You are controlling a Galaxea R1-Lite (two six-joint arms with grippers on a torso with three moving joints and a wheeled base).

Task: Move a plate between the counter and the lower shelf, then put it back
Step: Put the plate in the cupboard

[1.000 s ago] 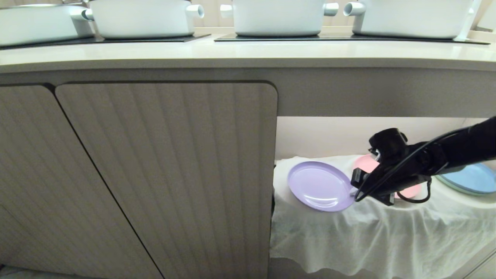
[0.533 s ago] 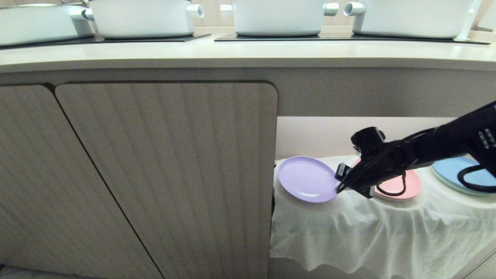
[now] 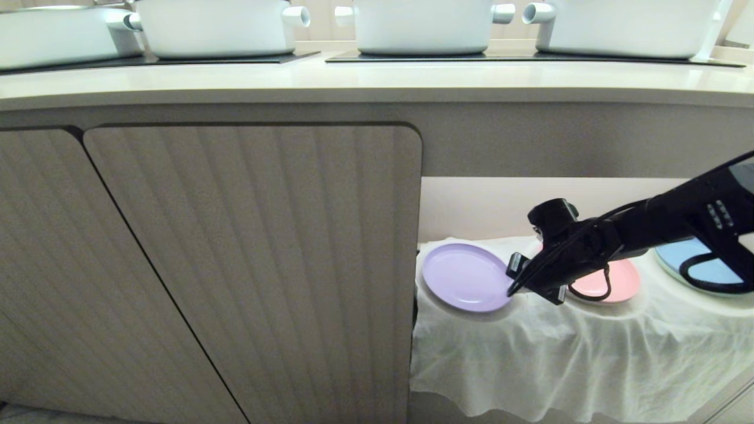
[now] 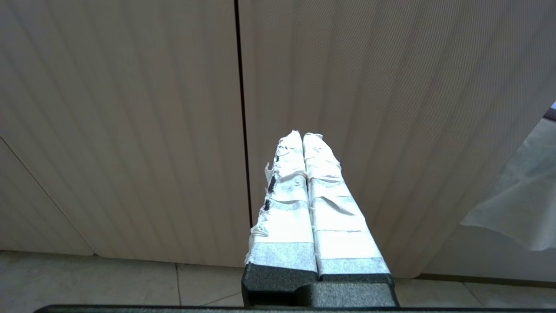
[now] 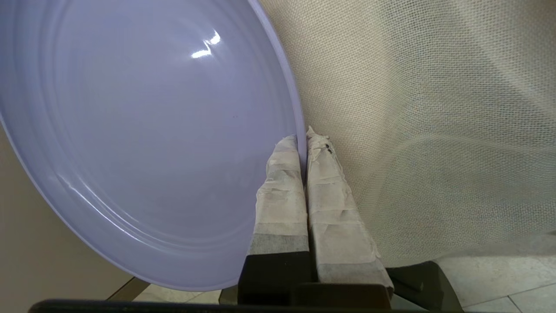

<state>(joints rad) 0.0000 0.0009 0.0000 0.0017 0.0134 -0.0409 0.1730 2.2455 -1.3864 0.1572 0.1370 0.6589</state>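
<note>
The right gripper (image 3: 511, 288) reaches into the lower shelf (image 3: 589, 330) from the right and is clamped on the right-hand rim of the lilac plate (image 3: 465, 277); in the right wrist view its taped fingers (image 5: 282, 191) pinch the plate's (image 5: 143, 130) edge between them, with the white cloth (image 5: 434, 130) just behind. The plate sits at the left end of the shelf, close to the cabinet door (image 3: 253, 265), low over the draped white cloth (image 3: 559, 353); whether it rests fully on the cloth cannot be told. Beside it to the right lie a pink plate (image 3: 612, 282) and, further right, a blue plate (image 3: 689, 259), both partly hidden by the arm. Above, the tabletop (image 3: 377, 79) carries white pots (image 3: 424, 23). The left gripper (image 4: 304, 143) hangs parked before the cabinet doors (image 4: 130, 130), its taped fingers pressed together, empty
</note>
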